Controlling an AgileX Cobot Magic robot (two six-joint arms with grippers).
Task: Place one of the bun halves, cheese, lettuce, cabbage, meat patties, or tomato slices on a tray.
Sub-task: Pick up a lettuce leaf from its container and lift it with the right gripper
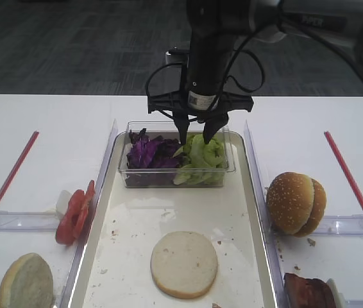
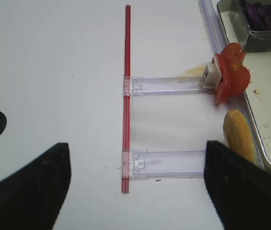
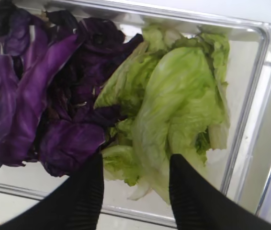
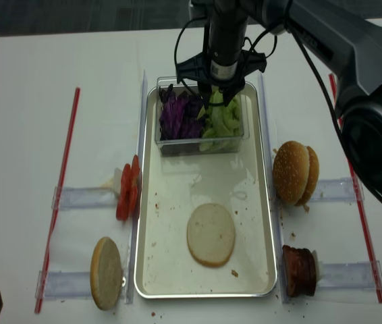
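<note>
Right wrist: right gripper (image 3: 135, 191) jaws apart over lettuce (image 3: 174, 110) in tub (image 3: 250, 124).

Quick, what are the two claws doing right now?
Left gripper: open, holding nothing.
Right gripper: open over the lettuce, nothing gripped.

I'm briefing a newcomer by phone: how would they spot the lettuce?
Find the long cream-coloured metal tray in the middle of the table. At its far end sits a small clear plastic tub. The crinkly light-green lettuce fills its right half, beside dark purple cabbage.
</note>
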